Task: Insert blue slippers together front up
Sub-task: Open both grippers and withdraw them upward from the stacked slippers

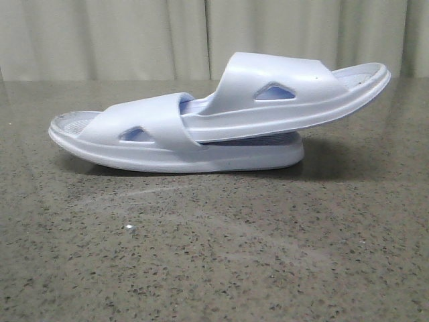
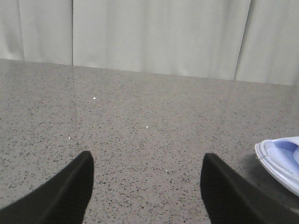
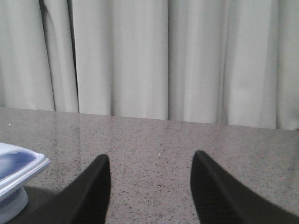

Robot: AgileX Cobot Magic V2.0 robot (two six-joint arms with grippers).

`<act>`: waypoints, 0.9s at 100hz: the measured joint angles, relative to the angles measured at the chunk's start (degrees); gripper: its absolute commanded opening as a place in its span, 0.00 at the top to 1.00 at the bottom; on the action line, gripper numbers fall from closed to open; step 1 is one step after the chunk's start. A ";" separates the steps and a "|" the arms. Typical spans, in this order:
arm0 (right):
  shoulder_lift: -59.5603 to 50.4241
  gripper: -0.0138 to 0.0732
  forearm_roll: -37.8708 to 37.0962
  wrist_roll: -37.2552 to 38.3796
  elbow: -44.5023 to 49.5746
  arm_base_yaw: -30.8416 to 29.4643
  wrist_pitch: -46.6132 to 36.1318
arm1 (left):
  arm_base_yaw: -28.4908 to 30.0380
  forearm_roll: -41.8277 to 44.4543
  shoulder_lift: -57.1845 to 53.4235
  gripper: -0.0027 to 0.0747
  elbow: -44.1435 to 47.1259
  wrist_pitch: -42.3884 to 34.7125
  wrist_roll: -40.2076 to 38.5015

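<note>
Two pale blue-white slippers lie nested on the speckled table in the front view. The lower slipper (image 1: 134,137) lies flat, its end at the left. The upper slipper (image 1: 288,90) is pushed under the lower one's strap and tilts up to the right. Neither gripper shows in the front view. My left gripper (image 2: 147,161) is open and empty over bare table; one slipper end (image 2: 280,156) shows at the edge of its view. My right gripper (image 3: 150,161) is open and empty; the slippers' other end (image 3: 18,170) shows at the edge of its view.
The speckled grey stone table (image 1: 214,255) stretches in front of the slippers. A pale pleated curtain (image 1: 134,33) hangs behind the table's far edge.
</note>
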 measured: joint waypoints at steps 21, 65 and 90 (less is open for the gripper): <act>0.00 0.94 0.00 0.00 0.09 0.00 -0.35 | 0.00 0.00 0.00 0.89 0.08 -0.11 0.00; 0.00 0.96 0.00 0.00 0.09 0.00 -0.35 | 0.00 -0.34 0.00 0.94 0.08 -0.34 0.00; 0.00 0.96 0.00 0.00 0.09 0.00 -0.35 | 0.00 -0.34 0.00 0.94 0.08 -0.34 0.00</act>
